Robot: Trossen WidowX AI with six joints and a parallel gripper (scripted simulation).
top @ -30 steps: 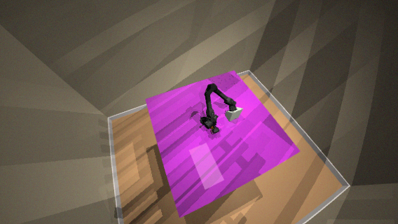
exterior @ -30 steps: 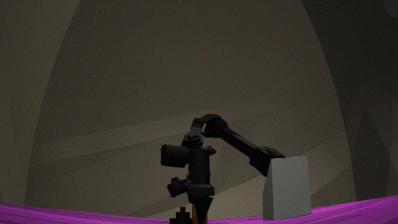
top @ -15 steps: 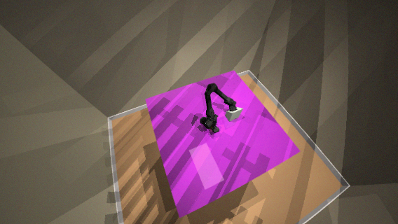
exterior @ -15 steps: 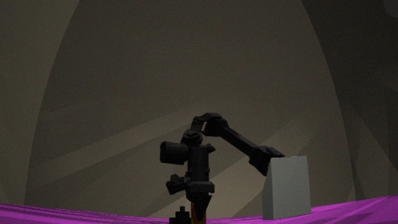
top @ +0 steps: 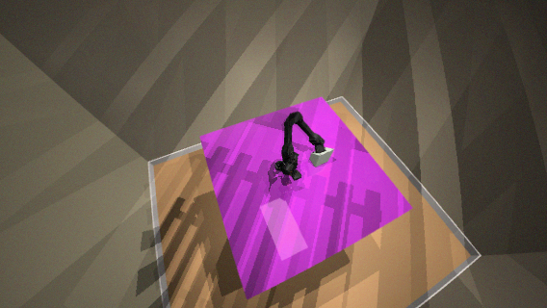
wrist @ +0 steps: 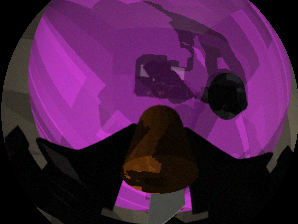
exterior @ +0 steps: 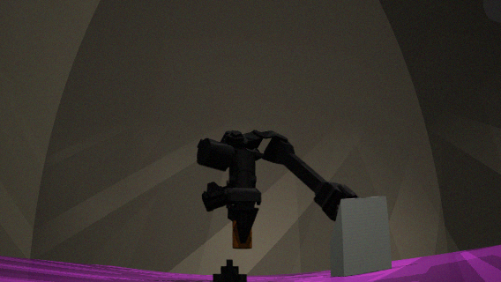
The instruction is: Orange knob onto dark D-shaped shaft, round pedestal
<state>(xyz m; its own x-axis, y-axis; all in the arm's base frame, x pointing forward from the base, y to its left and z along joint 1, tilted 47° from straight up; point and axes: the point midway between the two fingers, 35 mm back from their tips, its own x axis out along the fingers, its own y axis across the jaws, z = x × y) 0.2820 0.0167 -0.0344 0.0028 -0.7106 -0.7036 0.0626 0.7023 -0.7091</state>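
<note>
The orange knob (exterior: 236, 243) (wrist: 160, 155) is held upright between the fingers of my gripper (exterior: 243, 238) (wrist: 160, 130). The gripper points down and is shut on the knob, clear above the table. The dark round pedestal (exterior: 229, 278) (wrist: 226, 97) stands on the table, below and a little left of the knob in the exterior view, with its shaft (exterior: 229, 263) pointing up. In the wrist view the pedestal is to the upper right of the knob. Its shaft is too dark there to make out. The knob's hole and both flat sides cannot be seen.
A pale grey block (top: 322, 158) (exterior: 363, 238) stands by the arm's base. The magenta table top (top: 366, 192) carries a lighter rectangle (top: 284, 231). Dark shadows cross the table. A grey shape shows at the bottom of the wrist view.
</note>
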